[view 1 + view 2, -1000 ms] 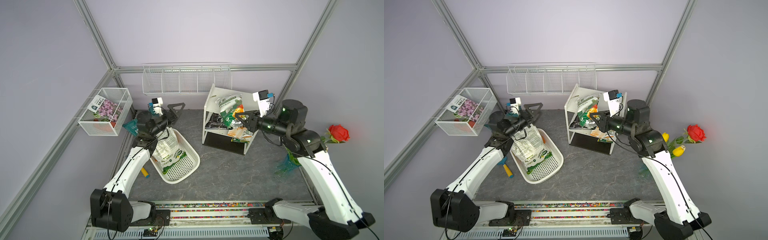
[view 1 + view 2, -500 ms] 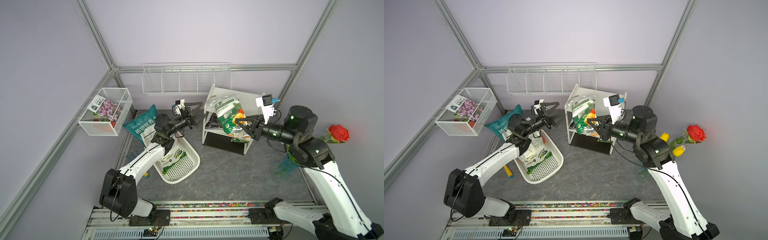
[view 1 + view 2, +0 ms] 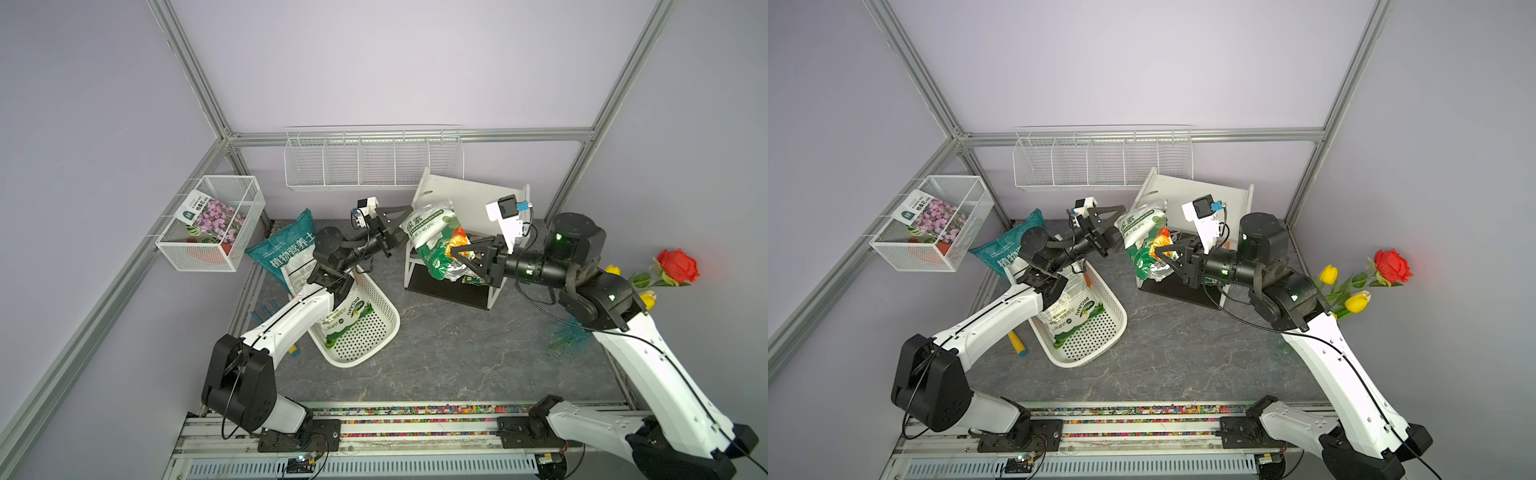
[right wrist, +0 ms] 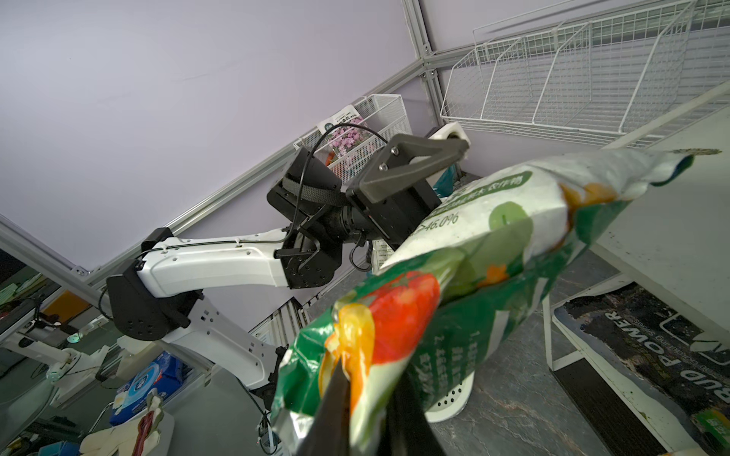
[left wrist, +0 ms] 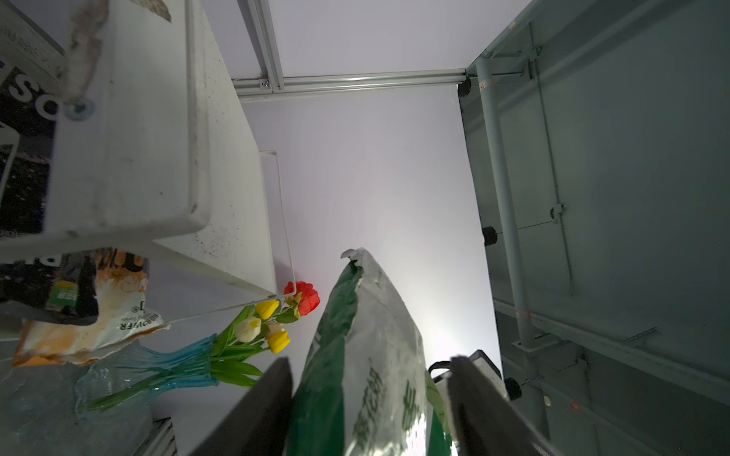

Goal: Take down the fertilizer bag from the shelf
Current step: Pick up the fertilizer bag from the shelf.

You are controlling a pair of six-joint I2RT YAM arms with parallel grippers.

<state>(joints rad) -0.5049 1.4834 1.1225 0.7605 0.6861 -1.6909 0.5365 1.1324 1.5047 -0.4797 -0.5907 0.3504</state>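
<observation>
The fertilizer bag (image 3: 432, 245) (image 3: 1142, 245), green and white with a tomato print, hangs tilted off the left front of the white shelf (image 3: 469, 195) (image 3: 1183, 187). My right gripper (image 3: 455, 253) (image 4: 367, 383) is shut on the bag's lower end (image 4: 493, 244). My left gripper (image 3: 405, 222) (image 5: 369, 361) straddles the bag's upper end (image 5: 367, 355). One finger touches the bag and the other stands a little off it. In the left wrist view the shelf (image 5: 158, 158) sits beside the bag.
A white perforated basket (image 3: 365, 332) with another bag lies under the left arm. A teal soil bag (image 3: 286, 249) leans behind it. A wire-mesh box (image 3: 212, 224) and a wire rack (image 3: 374, 158) hang on the walls. A blue vase of flowers (image 3: 569, 336) stands at the right.
The left arm swung from the basket across to the shelf, and its jaws narrowed around the bag's upper end. The right gripper drew the bag outward from the shelf.
</observation>
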